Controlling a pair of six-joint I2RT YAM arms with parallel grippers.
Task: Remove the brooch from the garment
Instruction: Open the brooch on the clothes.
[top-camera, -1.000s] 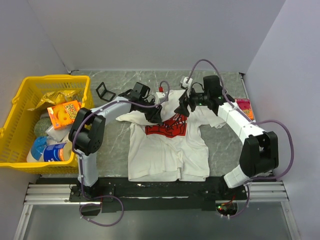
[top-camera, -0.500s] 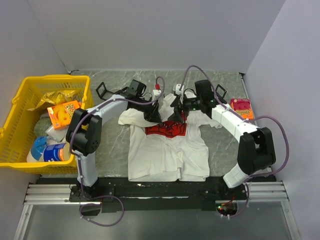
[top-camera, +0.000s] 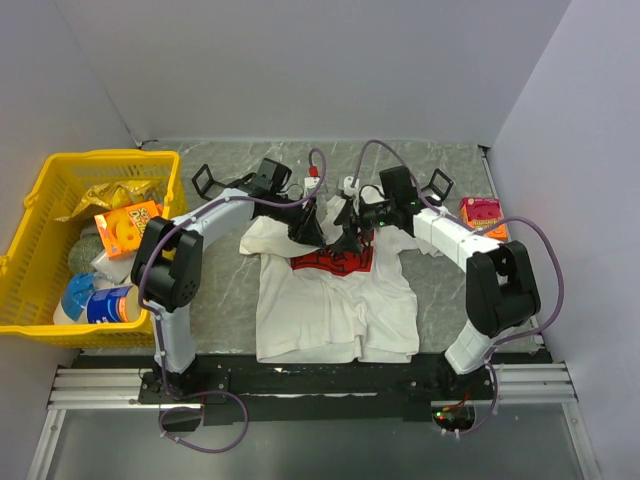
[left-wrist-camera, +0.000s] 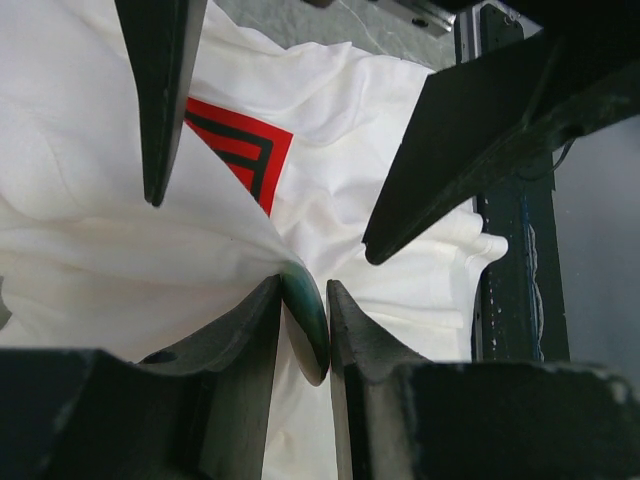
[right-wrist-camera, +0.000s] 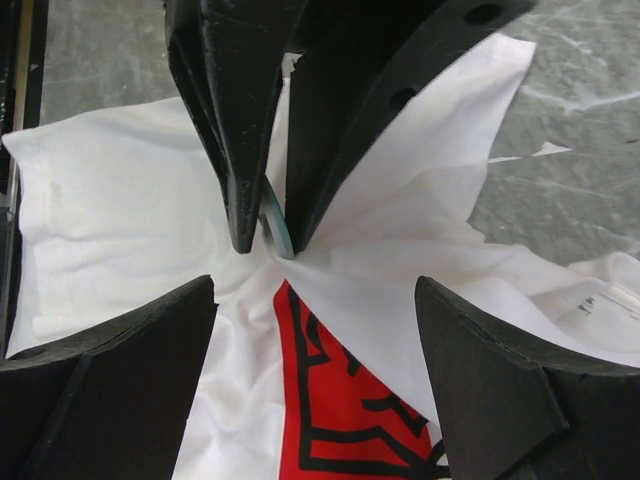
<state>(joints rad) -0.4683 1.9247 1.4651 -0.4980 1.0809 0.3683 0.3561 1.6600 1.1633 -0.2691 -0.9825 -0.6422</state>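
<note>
The white T-shirt (top-camera: 330, 300) with the red print (top-camera: 335, 260) lies on the table, its chest pulled up into a peak. My left gripper (top-camera: 313, 237) is shut on the brooch (left-wrist-camera: 305, 315), a thin green disc still joined to the lifted cloth. The brooch also shows edge-on in the right wrist view (right-wrist-camera: 275, 228) between the left fingers (right-wrist-camera: 240, 200). My right gripper (top-camera: 347, 240) is open and empty. Its fingertips (right-wrist-camera: 200, 300) straddle the raised fold just below the brooch, over the print (right-wrist-camera: 340, 420).
A yellow basket (top-camera: 40, 190) of groceries stands at the left. Black clips lie at the back left (top-camera: 210, 182) and back right (top-camera: 438, 186). A pink-and-orange packet (top-camera: 483, 213) lies at the right, near the wall.
My right gripper has moved a little left and down, still beside the left gripper. The left gripper has risen a little, holding the cloth peak.
</note>
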